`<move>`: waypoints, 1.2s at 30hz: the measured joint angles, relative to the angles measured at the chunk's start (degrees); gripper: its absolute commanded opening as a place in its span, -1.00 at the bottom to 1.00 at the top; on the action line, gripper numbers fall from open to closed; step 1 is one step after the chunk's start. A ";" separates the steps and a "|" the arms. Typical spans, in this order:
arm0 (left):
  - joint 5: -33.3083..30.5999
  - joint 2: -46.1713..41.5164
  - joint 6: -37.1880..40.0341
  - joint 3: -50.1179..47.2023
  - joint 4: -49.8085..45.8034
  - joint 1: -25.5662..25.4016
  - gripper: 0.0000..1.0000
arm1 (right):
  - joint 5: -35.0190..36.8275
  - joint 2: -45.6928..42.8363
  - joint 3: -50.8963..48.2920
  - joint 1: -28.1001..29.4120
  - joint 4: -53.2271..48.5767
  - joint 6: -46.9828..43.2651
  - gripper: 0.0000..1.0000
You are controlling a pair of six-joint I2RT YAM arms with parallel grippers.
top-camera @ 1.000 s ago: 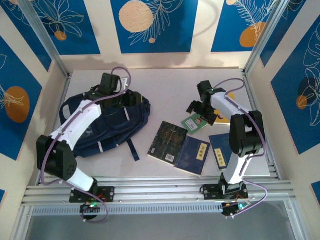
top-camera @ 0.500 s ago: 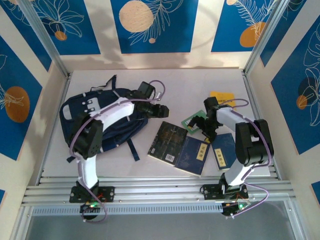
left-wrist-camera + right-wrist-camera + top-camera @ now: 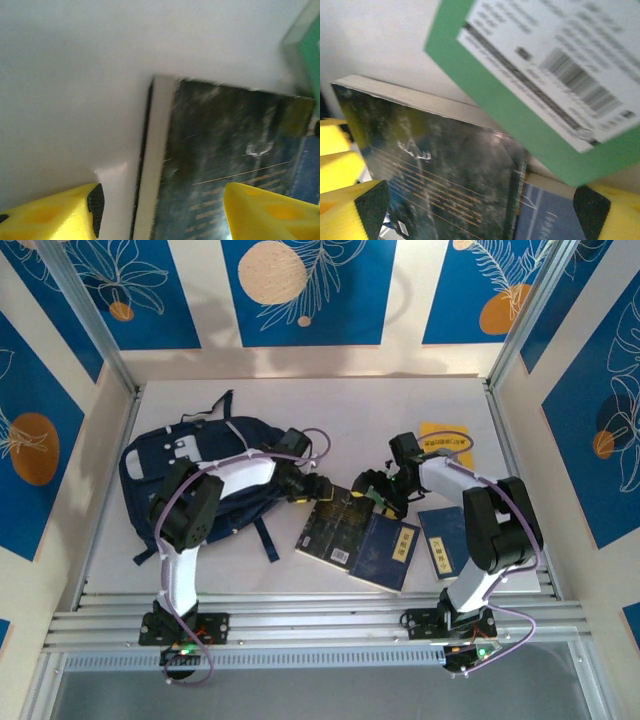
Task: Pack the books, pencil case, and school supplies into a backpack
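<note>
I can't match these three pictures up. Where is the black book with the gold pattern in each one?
Top external: the black book lies at the centre of the table, right of the backpack.
Left wrist: black book, lower right.
Right wrist: black book, lower left.
Shared landmark: the small green book at the black book's corner.

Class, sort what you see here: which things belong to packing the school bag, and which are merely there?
For the job: backpack, black book, navy book beside it, second navy book, yellow book, green book.
Merely there: patterned wall panels, metal rails.
</note>
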 measured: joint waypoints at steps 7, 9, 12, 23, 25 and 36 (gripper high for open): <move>5.35 0.94 -3.87 -0.79 5.07 0.92 0.05 | -3.50 1.90 0.79 3.56 3.10 -0.20 0.85; 7.21 1.31 -5.05 -1.16 6.49 1.38 -0.06 | -3.93 2.21 0.79 3.48 3.52 0.20 0.84; 9.29 1.75 -7.26 -2.19 8.98 2.03 -0.27 | -4.55 2.36 0.74 3.06 3.96 1.18 0.83; 13.94 -0.31 -9.99 -3.13 12.55 2.47 -0.81 | -6.67 2.71 -0.33 0.76 5.60 3.93 0.81; 14.60 -1.14 -10.27 -3.13 12.57 2.34 -0.82 | -6.80 2.64 -0.37 0.66 5.66 4.15 0.82; 16.02 -11.02 -10.27 -4.70 10.75 4.85 -0.81 | -5.81 -9.14 -3.39 0.15 7.17 2.27 0.98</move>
